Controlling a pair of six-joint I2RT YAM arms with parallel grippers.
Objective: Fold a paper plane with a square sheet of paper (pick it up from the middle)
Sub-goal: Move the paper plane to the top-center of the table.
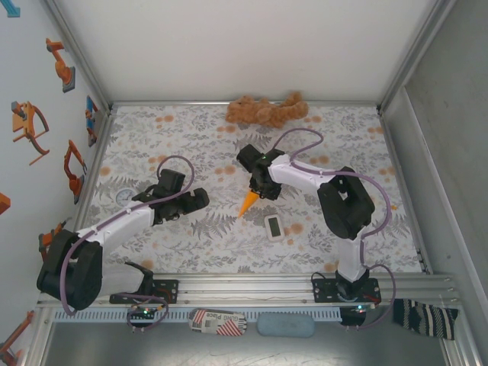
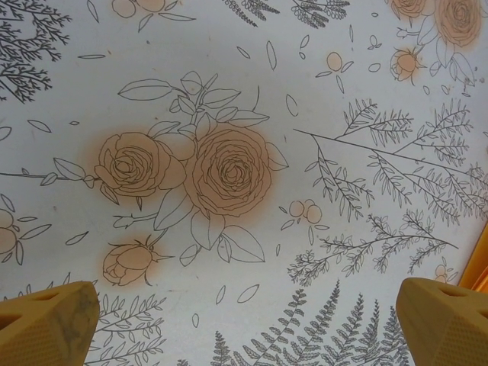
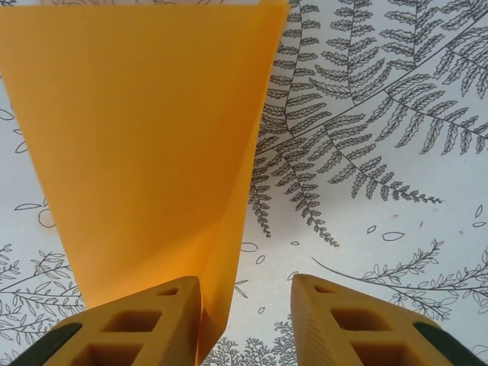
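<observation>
Right gripper (image 3: 245, 324): jaws partly apart, not clamped on anything. The paper plane (image 3: 145, 145), orange and folded to a narrow wedge, runs forward from between the jaws. Its folded edge lies against the inner face of one finger (image 3: 133, 324). A strip of floral cloth (image 3: 381, 152) shows between the paper and the other finger. Cannot tell whether the paper rests on the cloth or hangs clear of it. In the top view the plane sticks out from under the right gripper, with its point toward the arm bases. A white device (image 1: 274, 227) lies near that point, on the base-ward side of the right gripper and apart from the paper. A plush toy (image 1: 267, 111) lies well beyond the right gripper at the far edge of the cloth. Left gripper (image 1: 197, 199): off to the side of the plane, not touching it. Its jaws are wide apart and its fingertips (image 2: 46, 324) sit over bare floral cloth.
</observation>
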